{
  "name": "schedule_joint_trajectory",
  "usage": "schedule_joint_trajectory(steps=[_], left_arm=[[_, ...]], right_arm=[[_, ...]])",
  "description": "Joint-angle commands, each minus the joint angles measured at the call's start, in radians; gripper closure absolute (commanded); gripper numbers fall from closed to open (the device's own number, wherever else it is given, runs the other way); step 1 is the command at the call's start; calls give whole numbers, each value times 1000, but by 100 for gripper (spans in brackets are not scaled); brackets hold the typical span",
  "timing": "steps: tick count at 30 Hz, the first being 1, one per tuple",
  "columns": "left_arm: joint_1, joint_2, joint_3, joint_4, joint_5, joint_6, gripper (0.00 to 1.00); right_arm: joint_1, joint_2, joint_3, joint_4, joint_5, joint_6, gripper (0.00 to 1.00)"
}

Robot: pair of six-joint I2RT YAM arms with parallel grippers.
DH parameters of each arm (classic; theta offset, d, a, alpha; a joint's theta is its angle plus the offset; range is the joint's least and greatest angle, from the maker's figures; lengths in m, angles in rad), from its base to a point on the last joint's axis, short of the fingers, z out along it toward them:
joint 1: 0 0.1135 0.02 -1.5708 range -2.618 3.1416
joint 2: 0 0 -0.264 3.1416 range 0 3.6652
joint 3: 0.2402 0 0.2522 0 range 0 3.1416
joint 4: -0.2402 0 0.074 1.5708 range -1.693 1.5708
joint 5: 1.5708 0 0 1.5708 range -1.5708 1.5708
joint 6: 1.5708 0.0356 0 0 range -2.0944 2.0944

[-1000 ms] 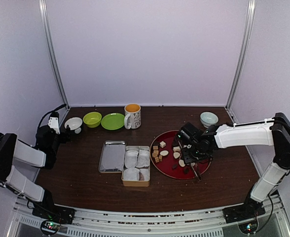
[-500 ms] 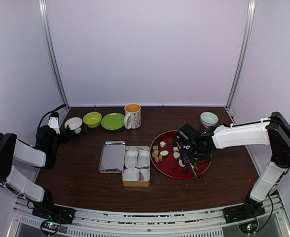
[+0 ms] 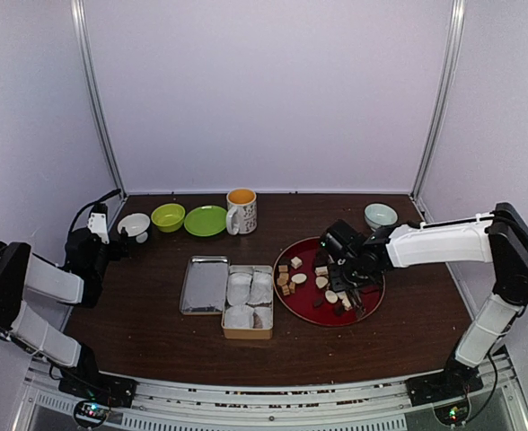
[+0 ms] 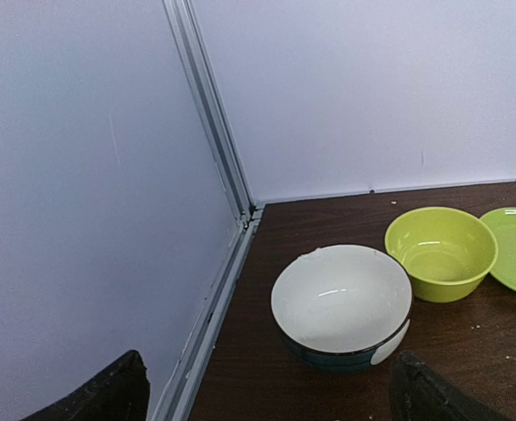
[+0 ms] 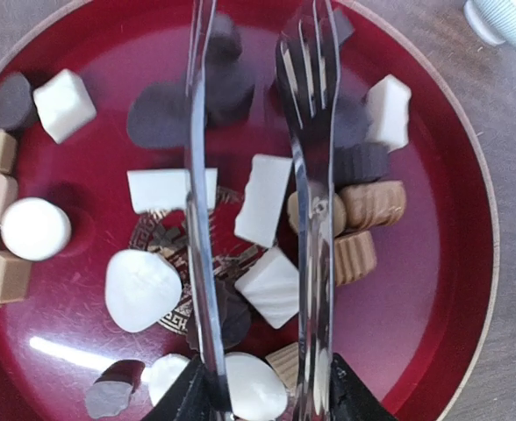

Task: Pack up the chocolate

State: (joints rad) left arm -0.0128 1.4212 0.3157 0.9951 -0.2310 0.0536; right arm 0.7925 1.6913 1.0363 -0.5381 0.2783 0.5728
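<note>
Clamping the tongs (image 5: 306, 175), your right gripper (image 5: 267, 399) reaches left over the one red plate (image 5: 451, 263) on the table's (image 3: 156, 341) right side. Both prongs straddle a white chocolate (image 5: 262, 200) at the plate's centre, among roughly nine white pieces. Your left gripper (image 4: 271, 390) gapes empty near the far-left corner.

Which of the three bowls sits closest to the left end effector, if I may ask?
The white bowl with the dark base; the lime-green bowl sits just beyond it, and the pale blue bowl stands far right.
</note>
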Motion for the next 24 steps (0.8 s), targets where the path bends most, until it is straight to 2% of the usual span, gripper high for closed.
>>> schedule_joint_trajectory(steps=[1, 6, 13, 17, 24], left_arm=[[6, 6, -4, 59, 6, -11, 2], [6, 7, -3, 60, 7, -11, 2], [7, 6, -4, 59, 6, -11, 2], [6, 7, -3, 59, 6, -11, 2], [6, 6, -4, 60, 6, -11, 2]], right_arm=[[-8, -122, 7, -28, 79, 0, 60], [-8, -239, -8, -64, 58, -23, 59], [-9, -387, 17, -224, -33, -12, 59], [-9, -448, -2, -296, -32, 6, 67], [-9, -495, -92, -365, -119, 25, 61]])
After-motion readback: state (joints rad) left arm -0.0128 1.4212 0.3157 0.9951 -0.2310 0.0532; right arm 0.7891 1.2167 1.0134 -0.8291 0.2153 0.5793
